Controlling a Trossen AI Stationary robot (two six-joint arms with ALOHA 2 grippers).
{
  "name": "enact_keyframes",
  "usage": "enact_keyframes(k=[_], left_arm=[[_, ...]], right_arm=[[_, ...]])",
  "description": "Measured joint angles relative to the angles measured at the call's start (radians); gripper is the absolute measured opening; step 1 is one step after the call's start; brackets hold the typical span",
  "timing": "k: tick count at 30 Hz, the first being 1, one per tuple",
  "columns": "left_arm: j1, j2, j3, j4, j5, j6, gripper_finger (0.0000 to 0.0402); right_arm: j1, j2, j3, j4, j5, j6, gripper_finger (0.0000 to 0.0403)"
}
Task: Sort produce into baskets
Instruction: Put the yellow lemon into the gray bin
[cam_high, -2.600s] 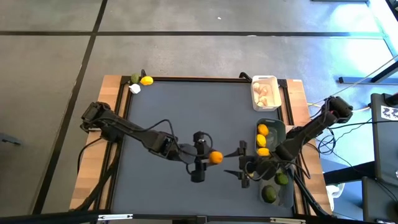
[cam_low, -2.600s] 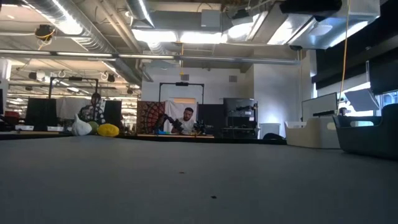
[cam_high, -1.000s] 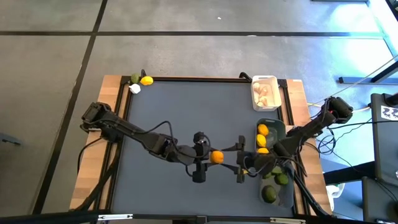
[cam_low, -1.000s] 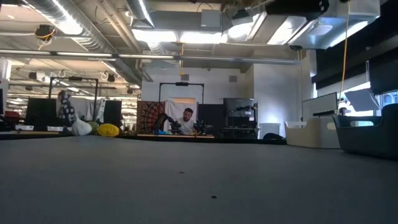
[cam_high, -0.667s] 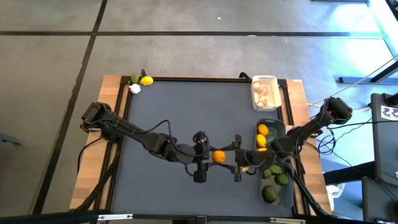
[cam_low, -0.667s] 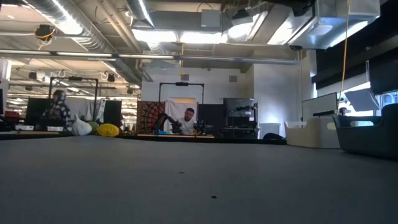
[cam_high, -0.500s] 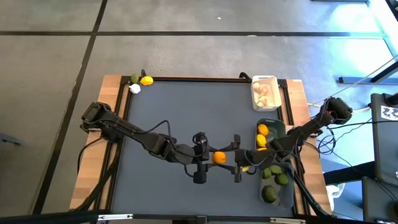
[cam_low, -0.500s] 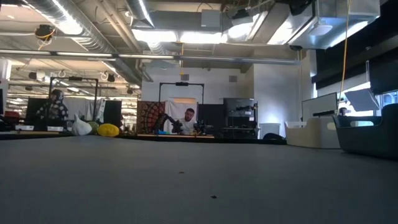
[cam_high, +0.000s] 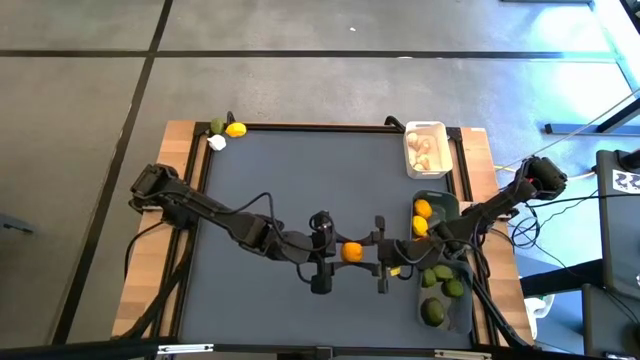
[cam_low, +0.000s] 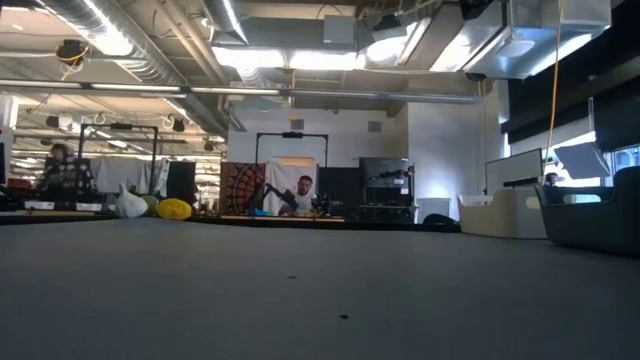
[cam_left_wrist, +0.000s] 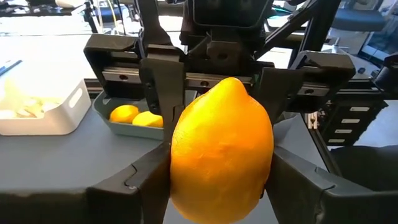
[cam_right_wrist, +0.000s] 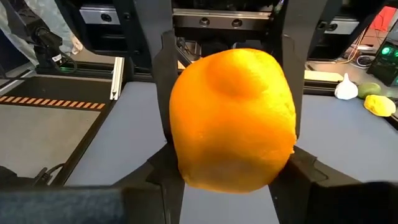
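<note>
- Mid-table, both grippers meet around one lemon (cam_high: 351, 252), an orange-yellow fruit held clear above the dark mat (cam_high: 300, 190).
- The left gripper (cam_high: 338, 254) comes in from 9 o'clock, fingers closed on the lemon's sides; its wrist view shows a dark finger (cam_left_wrist: 134, 180) pressed against each flank of the fruit (cam_left_wrist: 222, 151).
- The right gripper (cam_high: 372, 256) faces it from 3 o'clock, fingers closed on the lemon from either side.
- In the right wrist view the lemon (cam_right_wrist: 232, 121) fills the gap between that arm's own fingers (cam_right_wrist: 298, 171), with the left gripper's body right behind it.
- Over at 3 o'clock, the dark basket (cam_high: 447, 203) holds three more lemons (cam_high: 422, 209).
- At 1 o'clock, the white basket (cam_high: 411, 140) holds pale garlic bulbs (cam_high: 427, 150).
- At 4 o'clock, the translucent basket (cam_high: 462, 314) carries limes (cam_high: 433, 312).
- Far corner, 11 o'clock: a lime (cam_high: 216, 126), a lemon (cam_high: 236, 129) and a white garlic bulb (cam_high: 216, 143) sit close together, unsorted.
</note>
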Motion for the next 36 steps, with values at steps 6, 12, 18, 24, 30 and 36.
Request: enact_keyframes(k=[6, 12, 18, 24, 30, 36], left_arm=[[0.006, 0.000, 0.000, -0.005, 0.032, 0.018, 0.0263], [0.004, -0.059, 0.000, -0.149, 0.029, -0.035, 0.0273], [0.001, -0.097, 0.000, -0.380, 0.020, -0.171, 0.0269], [-0.003, -0.089, 0.000, -0.435, -0.007, -0.198, 0.0269], [-0.003, -0.082, 0.000, -0.441, -0.022, -0.207, 0.0268], [-0.002, -0.082, 0.000, -0.441, -0.025, -0.211, 0.0267]], right_arm=[[-0.001, 0.000, 0.000, -0.015, -0.005, -0.015, 0.0170], [0.001, -0.054, 0.000, -0.141, 0.052, 0.009, 0.0176], [0.001, -0.170, 0.000, -0.382, 0.091, 0.132, 0.0180], [0.001, -0.291, 0.001, -0.686, 0.087, 0.300, 0.0184], [0.001, -0.385, 0.001, -1.000, 0.054, 0.537, 0.0185], [0.001, -0.434, 0.001, -1.289, 0.011, 0.772, 0.0186]])
